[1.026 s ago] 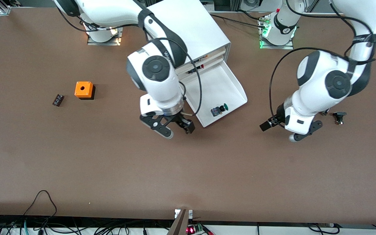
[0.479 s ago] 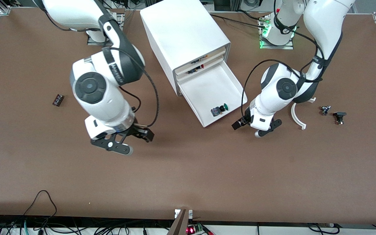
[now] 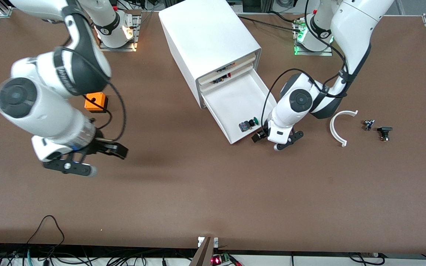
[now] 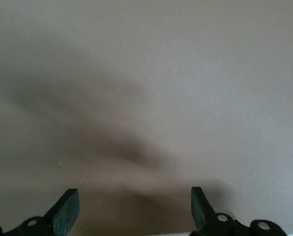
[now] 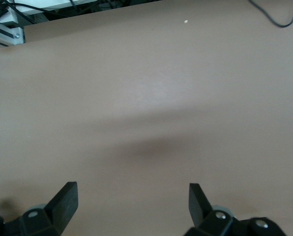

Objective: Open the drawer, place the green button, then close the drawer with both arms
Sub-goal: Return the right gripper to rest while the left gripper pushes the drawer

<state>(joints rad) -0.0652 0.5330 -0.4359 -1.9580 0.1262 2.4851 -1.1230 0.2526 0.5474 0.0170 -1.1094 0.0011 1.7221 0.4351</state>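
Here the drawer (image 3: 243, 107) stands pulled out of the white cabinet (image 3: 209, 40), its lowest tier, and the button (image 3: 248, 124) lies inside it near the front rim, green cap toward the left arm's end of the bench (image 3: 213, 192). The left gripper (image 3: 276, 140) hangs low just beside the drawer's front corner, jaws wide and holding nothing; the button is close to them but apart, with the drawer wall between. In the left wrist view only bare bench shows between the two fingertips (image 4: 68, 209). The right gripper (image 3: 98, 160) is up over bare bench toward the right arm's end, well apart from drawer and button, jaws wide and holding nothing. An orange cube (image 3: 95, 101) sits partly hidden under that arm. A curved white piece (image 3: 337, 129) and small black parts (image 3: 384, 132) lie toward the left arm's end. Lettering on the right arm's black joint ring cannot be read.
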